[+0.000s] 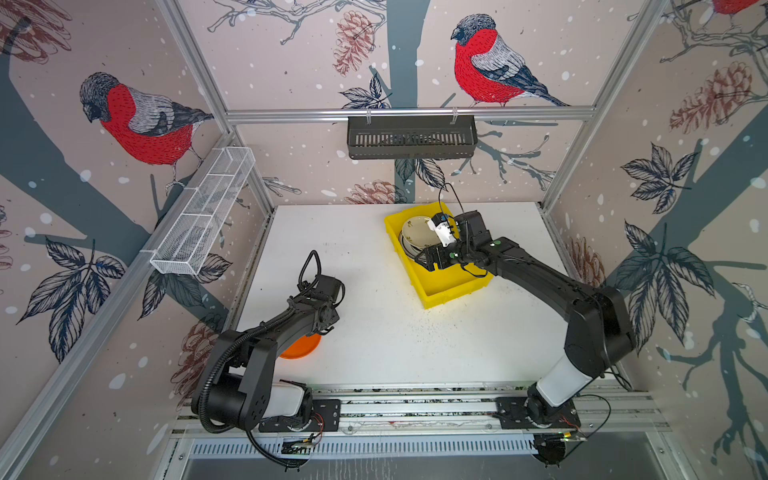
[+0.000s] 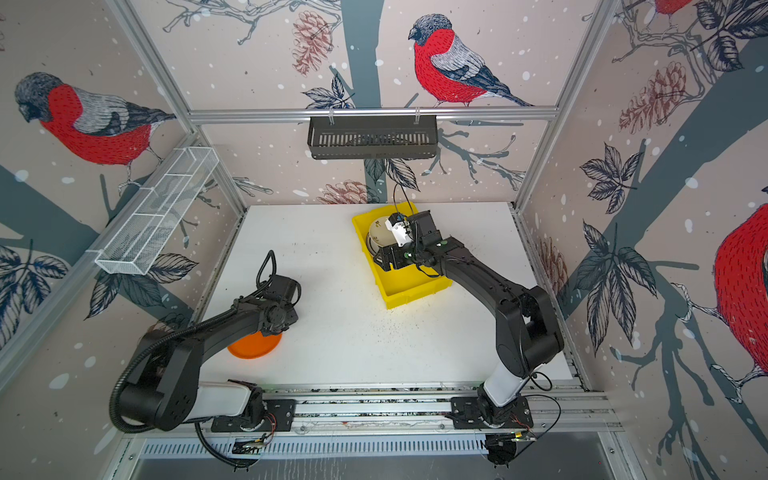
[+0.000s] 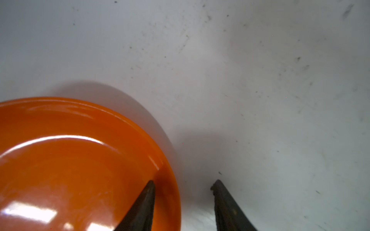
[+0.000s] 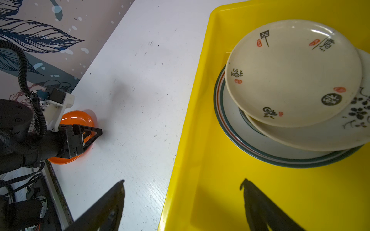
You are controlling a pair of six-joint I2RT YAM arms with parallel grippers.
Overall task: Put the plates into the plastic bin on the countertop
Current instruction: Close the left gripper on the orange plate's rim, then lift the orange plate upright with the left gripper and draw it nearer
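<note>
Plate: plain glossy orange round plate is lying flat on the speckled white table, well apart from the bin.
Left jaws: standing part open, straddling its rim, likely readying a pinch.
Bin: bright yellow rectangular plastic bin is holding stacked cream and patterned plates.
Right jaws: hanging wide open, empty, over the bin's edge.

I work inside a lab test cell: aluminium rails frame bird-printed wall panels around a white countertop, and my left arm and right arm bolt onto a base rail.
</note>
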